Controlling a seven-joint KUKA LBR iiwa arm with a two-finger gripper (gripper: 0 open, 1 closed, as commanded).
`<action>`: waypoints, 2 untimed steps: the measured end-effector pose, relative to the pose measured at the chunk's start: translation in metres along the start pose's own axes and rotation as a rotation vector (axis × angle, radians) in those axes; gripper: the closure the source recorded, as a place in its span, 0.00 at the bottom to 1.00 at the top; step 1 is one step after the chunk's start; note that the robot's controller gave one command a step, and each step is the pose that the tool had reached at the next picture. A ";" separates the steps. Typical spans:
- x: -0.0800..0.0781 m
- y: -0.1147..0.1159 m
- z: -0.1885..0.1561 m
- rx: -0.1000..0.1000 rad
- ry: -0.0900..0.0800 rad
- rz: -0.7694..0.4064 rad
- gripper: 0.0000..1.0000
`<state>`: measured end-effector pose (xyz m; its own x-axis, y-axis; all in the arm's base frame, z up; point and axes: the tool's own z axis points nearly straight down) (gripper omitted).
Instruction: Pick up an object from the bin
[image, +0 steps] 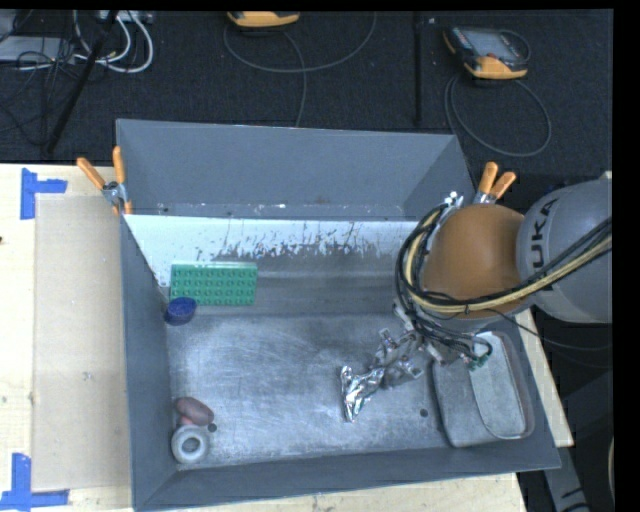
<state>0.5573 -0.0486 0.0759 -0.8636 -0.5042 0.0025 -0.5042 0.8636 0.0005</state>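
Grey metal bin (300, 180), your gripper (355, 398) low right of centre beside flat grey tray (485, 405), open or closed you can't tell.

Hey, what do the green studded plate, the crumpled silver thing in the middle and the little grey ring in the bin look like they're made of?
Green studded plate: likely hard moulded plastic, matte; even rows of studs.
Crumpled silver piece: probably metal foil, shiny; sharp creases and bright glints.
Grey ring: unclear, perhaps a tape roll or rubber; dull, with a central hole.
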 end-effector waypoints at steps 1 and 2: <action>-0.034 -0.008 -0.093 0.005 -0.012 -0.043 1.00; -0.035 -0.009 -0.166 0.005 -0.011 -0.007 1.00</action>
